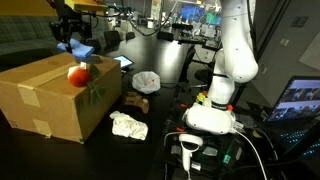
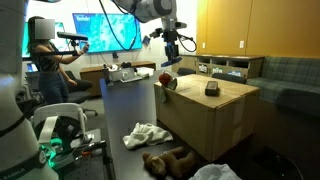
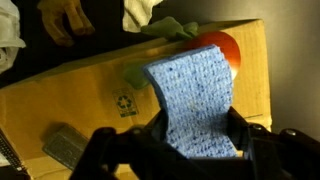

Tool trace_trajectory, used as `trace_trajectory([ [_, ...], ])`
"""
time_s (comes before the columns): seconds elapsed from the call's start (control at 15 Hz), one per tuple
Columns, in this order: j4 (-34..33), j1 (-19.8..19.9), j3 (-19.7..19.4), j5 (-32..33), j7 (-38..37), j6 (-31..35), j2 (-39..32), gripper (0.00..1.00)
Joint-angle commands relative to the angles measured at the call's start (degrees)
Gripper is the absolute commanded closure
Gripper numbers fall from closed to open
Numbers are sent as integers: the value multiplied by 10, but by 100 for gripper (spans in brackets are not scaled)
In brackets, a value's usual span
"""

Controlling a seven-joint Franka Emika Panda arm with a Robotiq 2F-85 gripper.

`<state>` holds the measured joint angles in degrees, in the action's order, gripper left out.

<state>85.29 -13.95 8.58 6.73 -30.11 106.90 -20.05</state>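
The gripper [image 3: 195, 143] is clamped on a blue cloth [image 3: 193, 100] that hangs lengthwise from its fingers at the centre of the wrist view. Its free end dangles just above a red ball [image 3: 222, 48], upper right, resting on the cardboard box [image 3: 90, 90].

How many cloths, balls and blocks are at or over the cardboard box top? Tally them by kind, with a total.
Cloths: 1, the blue cloth pinched in the fingers
Balls: 1, the red ball
Blocks: 1, the dark block
Total: 3
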Motion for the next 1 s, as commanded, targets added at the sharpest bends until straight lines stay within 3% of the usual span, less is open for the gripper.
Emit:
trace_trajectory([
  [0.0,-104,-22,-8,7,28,-10,-70,64],
  [0.47,-238,-43,-20,-6,51,-3,-181,64],
  [0.93,-372,-37,-33,-32,66,-12,-281,64],
])
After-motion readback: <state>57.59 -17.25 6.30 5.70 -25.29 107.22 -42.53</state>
